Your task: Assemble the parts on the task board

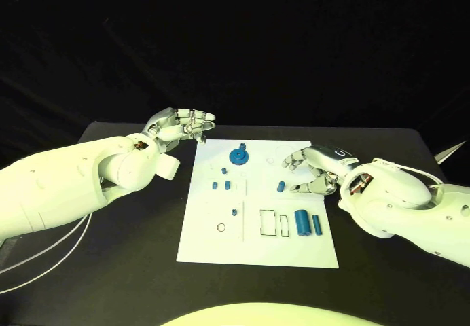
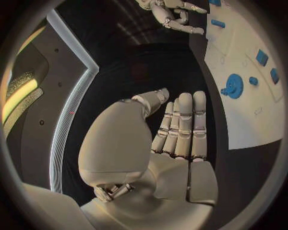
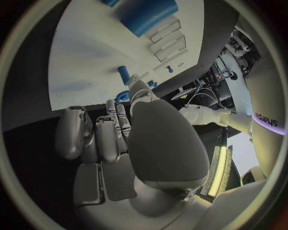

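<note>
Over at the board's right edge, the right hand is hovering with its fingers curled loosely and apart, and as far as I can see it's holding nothing; the fingertips are sitting just beside a small blue peg lying on the white plate, though I can't tell if they're actually touching it. From the right wrist view, that hand's fingers are pointing toward the same peg, with a fat blue cylinder lying farther out. Going outward on the board, two blue cylinders are lying side by side near the lower right, next to some outlined rectangular slots. A few tiny blue pieces are sitting left of centre, and a blue gear is lying flat near the top edge. Off the top left corner, the left hand is hanging above the black table, just beside the board, fingers partly bent and apart, nothing in it. Its wrist view is showing the fingers lying straight and close together over dark table, with the gear and the board off to one side.
</note>
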